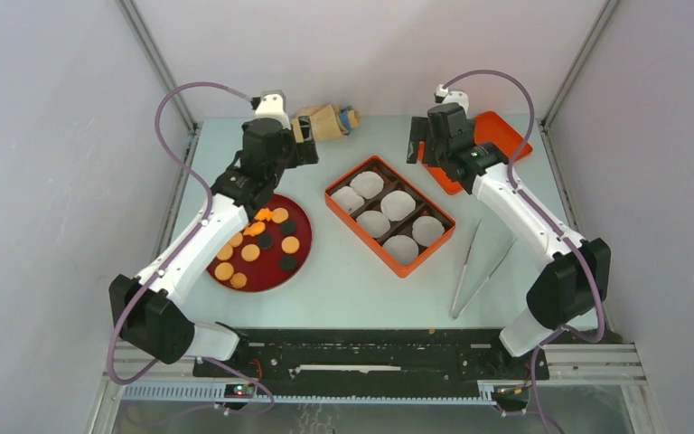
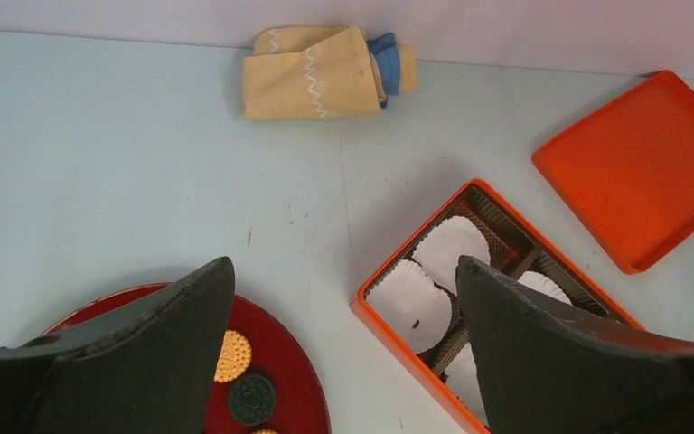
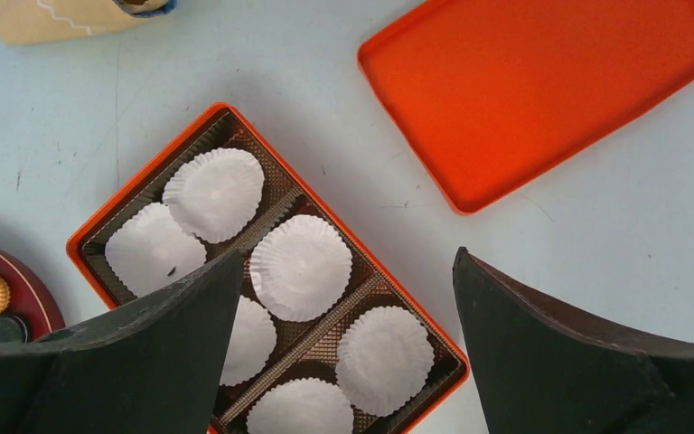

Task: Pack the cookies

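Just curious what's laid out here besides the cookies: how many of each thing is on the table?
White paper liners: 6
Orange box: 1
Orange lid: 1
Dark red plate: 1
Tweezers: 1
Folded cloth: 1
Total: 11

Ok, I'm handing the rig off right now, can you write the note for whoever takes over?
Left end effector: open, empty, held above the table between the dark red plate and the orange box.
Right end effector: open, empty, above the box.
Cookies: all on the plate, left of the box.
Done: the box is open, with six white paper liners in its compartments; its lid lies at the far right.
Left: every cookie; none is in the box yet. Then probably the lid.
Tweezers lie untouched on the table right of the box.
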